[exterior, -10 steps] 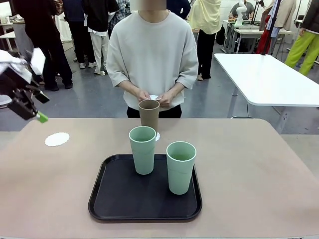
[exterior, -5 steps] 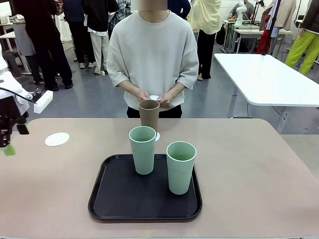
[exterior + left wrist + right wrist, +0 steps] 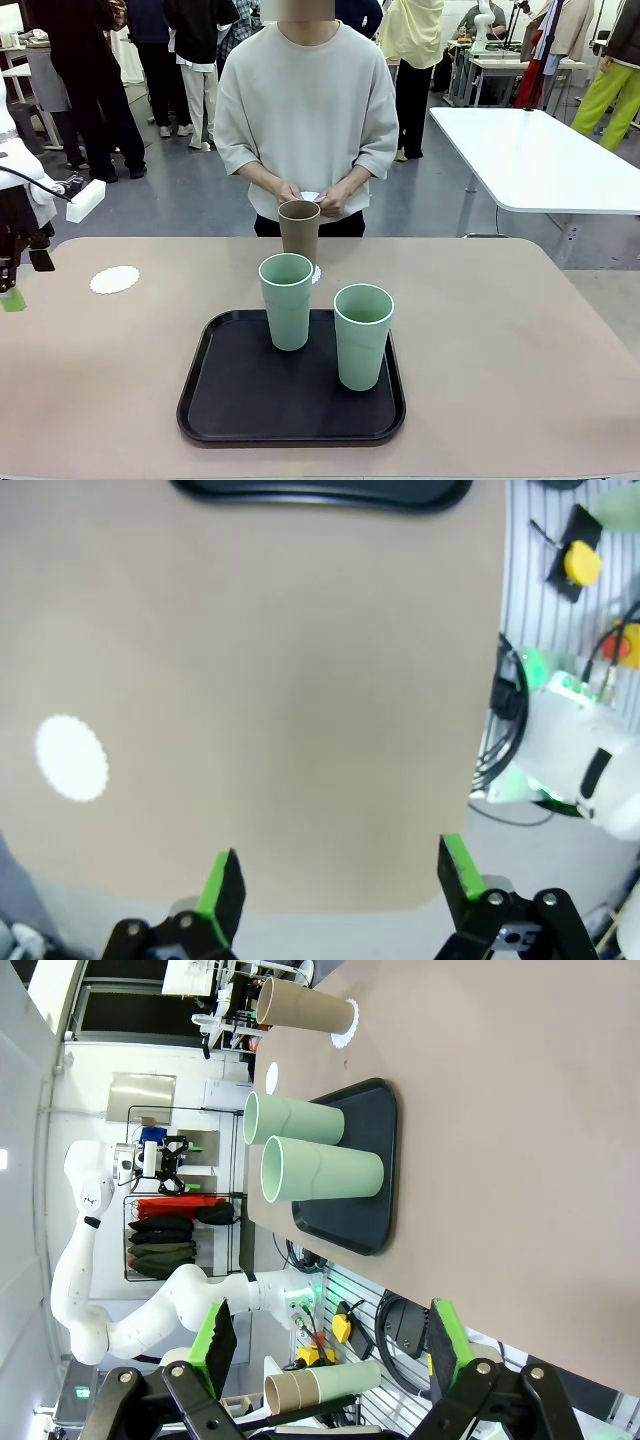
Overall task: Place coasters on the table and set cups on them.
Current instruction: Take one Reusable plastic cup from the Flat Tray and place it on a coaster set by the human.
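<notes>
One white scalloped coaster (image 3: 114,279) lies bare on the beige table (image 3: 520,340) at the left; it also shows as the coaster (image 3: 72,757) in the left wrist view. The brown cup (image 3: 299,230) stands on a second coaster (image 3: 316,273) beyond the tray. Two pale green cups (image 3: 287,300) (image 3: 363,335) stand on the black tray (image 3: 230,400). The person's hands hold a third coaster (image 3: 309,196) at the far edge. My left gripper (image 3: 12,296) hangs open at the table's left edge, left of the bare coaster. In its own view my right gripper (image 3: 330,1345) is open and holds nothing, well away from the cups (image 3: 320,1168).
A white table (image 3: 540,160) stands behind at the right, and other people stand farther back. Beside the table's near edge, a spare brown and green cup (image 3: 320,1385) lies by the robot base. Bare tabletop spreads to the right of the tray.
My left arm has swung left and down towards the table's left edge, its gripper still open. Cups, coasters and the person's hands have stayed put.
</notes>
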Available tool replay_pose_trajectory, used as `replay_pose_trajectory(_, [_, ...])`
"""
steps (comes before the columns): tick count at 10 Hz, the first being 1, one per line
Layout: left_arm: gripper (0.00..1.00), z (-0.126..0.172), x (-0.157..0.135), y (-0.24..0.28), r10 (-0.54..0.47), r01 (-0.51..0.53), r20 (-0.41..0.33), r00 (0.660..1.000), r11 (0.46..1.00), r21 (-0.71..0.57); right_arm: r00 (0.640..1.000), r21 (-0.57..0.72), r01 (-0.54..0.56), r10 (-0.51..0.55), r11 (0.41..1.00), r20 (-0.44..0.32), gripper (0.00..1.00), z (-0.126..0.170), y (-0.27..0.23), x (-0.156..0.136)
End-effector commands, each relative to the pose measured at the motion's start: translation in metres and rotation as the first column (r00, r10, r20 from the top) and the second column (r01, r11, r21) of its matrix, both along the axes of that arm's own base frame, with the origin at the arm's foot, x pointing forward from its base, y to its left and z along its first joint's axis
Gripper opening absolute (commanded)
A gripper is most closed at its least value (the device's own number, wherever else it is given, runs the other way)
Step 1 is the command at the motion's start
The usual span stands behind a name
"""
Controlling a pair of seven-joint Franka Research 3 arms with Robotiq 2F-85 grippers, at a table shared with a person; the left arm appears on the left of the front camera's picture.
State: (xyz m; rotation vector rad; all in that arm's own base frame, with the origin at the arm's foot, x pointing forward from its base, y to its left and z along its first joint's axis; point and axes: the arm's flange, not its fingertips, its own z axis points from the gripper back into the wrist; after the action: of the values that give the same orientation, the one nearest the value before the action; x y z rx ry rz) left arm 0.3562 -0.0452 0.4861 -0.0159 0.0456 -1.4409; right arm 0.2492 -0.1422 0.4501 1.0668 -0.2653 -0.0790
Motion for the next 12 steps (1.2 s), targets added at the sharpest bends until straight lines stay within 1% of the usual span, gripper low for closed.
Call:
replay_pose_trajectory(1, [1.00,-0.005,-0.002,0.002,-0.008,0.008,0.023,1.000,1.000,0.017,1.000,0.015,-0.002,0.002,1.000,0.013,1.00,0.000,0.000,0.001])
replay_pose_trajectory(2, [1.00,0.000,0.000,0.000,0.000,0.000,0.000,1.000,1.000,0.000,1.000,0.015,-0.002,0.002,1.000,0.013,1.00,0.000,0.000,0.001])
replay_pose_trajectory(3, [1.00,-0.007,0.007,-0.021,-0.105,0.102,-0.051,0.993,0.993,-0.056,1.000,0.015,-0.002,0.002,1.000,0.013,1.00,0.000,0.000,0.001])
replay_pose_trajectory(4, [1.00,-0.012,0.008,-0.041,-0.248,0.233,-0.015,0.969,0.926,-0.296,1.000,0.015,-0.002,0.002,1.000,0.013,1.00,0.000,0.000,0.001])
replay_pose_trajectory(5, [1.00,-0.019,0.011,-0.051,-0.350,0.308,0.046,0.936,0.747,-0.589,1.000,0.015,-0.002,0.002,1.000,0.013,1.00,0.000,0.000,0.001])
replay_pose_trajectory(6, [1.00,-0.034,0.018,-0.060,-0.370,0.291,0.056,0.927,0.616,-0.732,1.000,0.015,-0.002,0.002,1.000,0.013,1.00,0.000,0.000,0.001])
replay_pose_trajectory(7, [1.00,-0.045,0.023,-0.067,-0.351,0.259,0.074,0.933,0.517,-0.816,1.000,0.015,-0.002,0.002,1.000,0.013,1.00,0.000,0.000,0.001])
replay_pose_trajectory(8, [1.00,-0.063,0.026,-0.077,-0.349,0.256,0.097,0.932,0.444,-0.858,1.000,0.015,-0.002,0.002,1.000,0.013,1.00,0.000,0.000,0.001])
replay_pose_trajectory(9, [1.00,-0.087,0.029,-0.092,-0.324,0.233,0.103,0.941,0.397,-0.887,1.000,0.015,-0.002,0.002,1.000,0.013,1.00,0.000,0.000,0.001])
replay_pose_trajectory(10, [1.00,-0.106,0.026,-0.104,-0.293,0.250,0.142,0.945,0.375,-0.893,1.000,0.015,-0.002,0.002,1.000,0.013,1.00,0.000,0.000,0.001])
replay_pose_trajectory(11, [1.00,-0.121,0.026,-0.115,-0.303,0.280,0.183,0.935,0.318,-0.906,1.000,0.015,-0.002,0.002,1.000,0.013,1.00,0.000,0.000,0.001])
replay_pose_trajectory(12, [1.00,-0.126,0.026,-0.119,-0.285,0.300,0.219,0.933,0.281,-0.912,1.000,0.015,-0.002,0.002,1.000,0.013,1.00,0.000,0.000,0.001])
